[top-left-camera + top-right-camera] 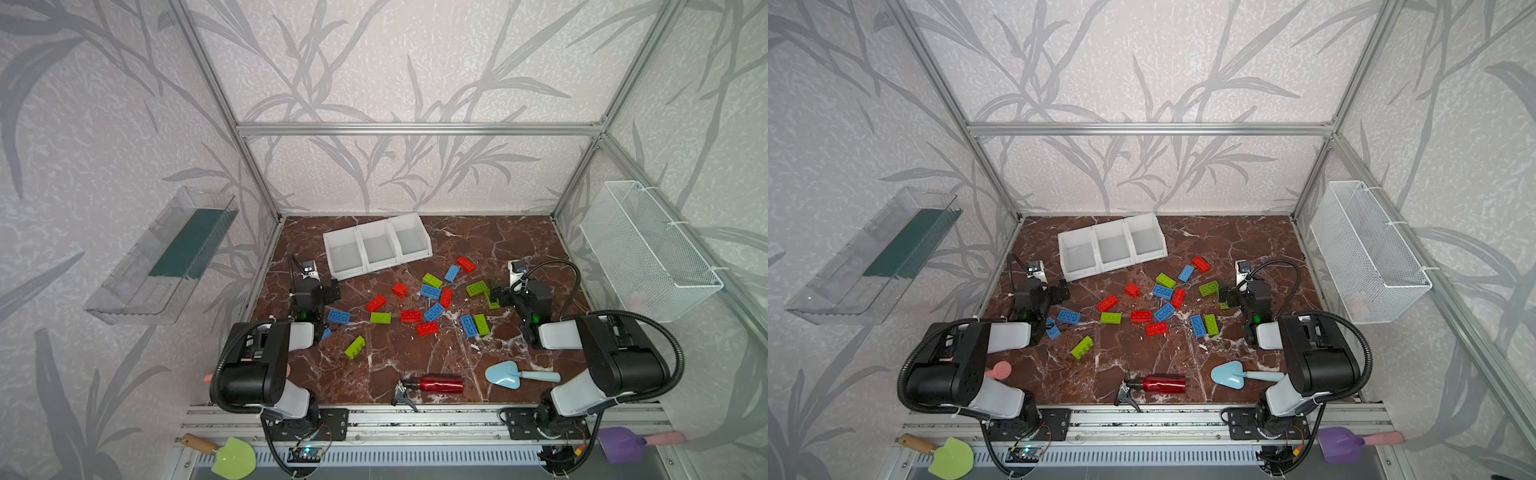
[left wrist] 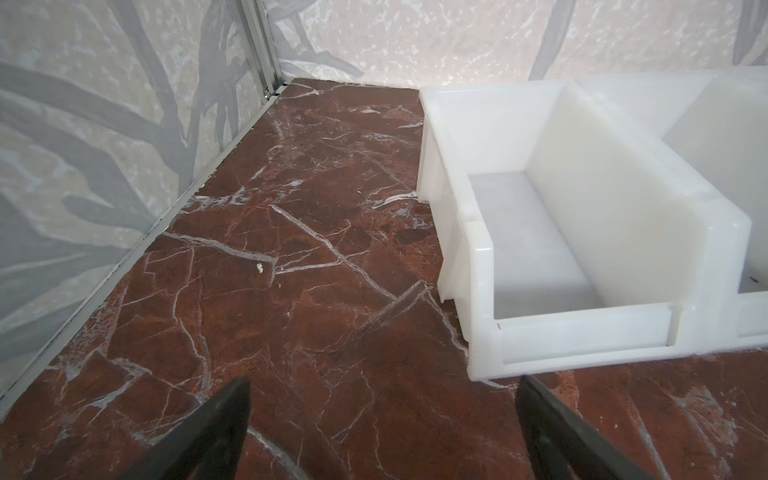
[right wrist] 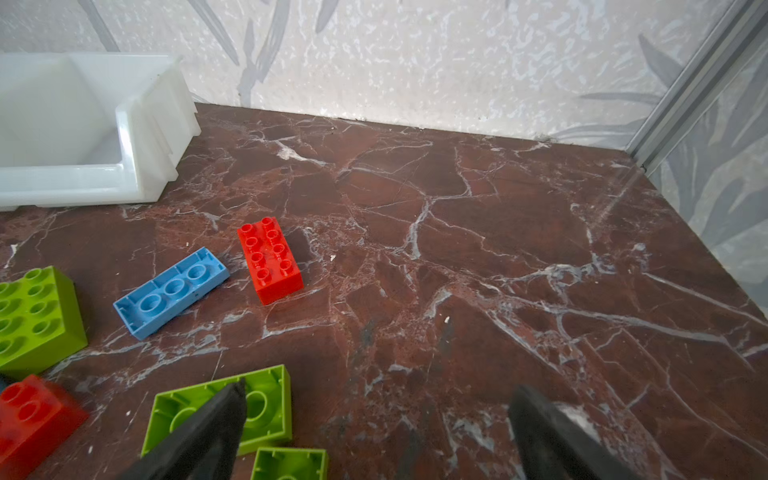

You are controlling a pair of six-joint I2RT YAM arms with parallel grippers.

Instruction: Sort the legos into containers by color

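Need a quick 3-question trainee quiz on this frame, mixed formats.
1. True or false: a lego already lies in the containers.
2. The red bottle: A) lies on the table near its front edge; B) lies inside a container; C) stands upright at the back wall.
3. Fill in: the left pincer and right pincer are both ____.
Key: 1 false; 2 A; 3 open.

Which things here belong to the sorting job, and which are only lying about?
For the job: the legos, red, blue and green; the three white containers.
Lying about: red bottle, blue trowel, wire basket, clear tray, green trowel, purple scoop.
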